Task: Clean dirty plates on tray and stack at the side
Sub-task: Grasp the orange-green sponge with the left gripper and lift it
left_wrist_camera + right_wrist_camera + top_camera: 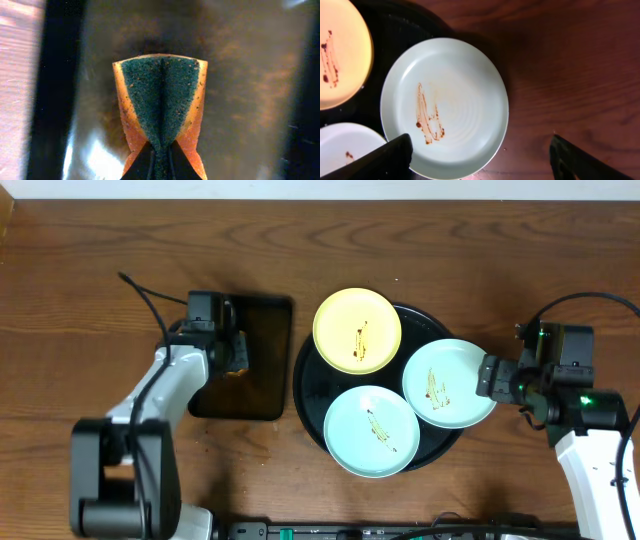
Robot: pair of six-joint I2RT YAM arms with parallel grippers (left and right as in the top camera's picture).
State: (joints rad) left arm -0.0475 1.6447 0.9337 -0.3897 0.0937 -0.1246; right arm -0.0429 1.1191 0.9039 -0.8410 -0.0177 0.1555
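Three smeared plates lie on the round black tray [310,385]: a pale yellow plate [357,330] at the back, a mint-blue plate [372,431] at the front, and a mint-blue plate [449,383] at the right, overhanging the rim. My right gripper [492,376] is open just right of that plate; in the right wrist view its fingers [482,157] straddle the plate's near edge [445,107]. My left gripper [236,352] is shut on an orange sponge with a green scouring face [161,102], pinched and folded, over the small dark rectangular tray [262,360].
The rectangular tray [250,100] lies left of the round tray, almost touching it. Bare wooden table [450,250] lies behind and to both sides. Cables trail from both arms.
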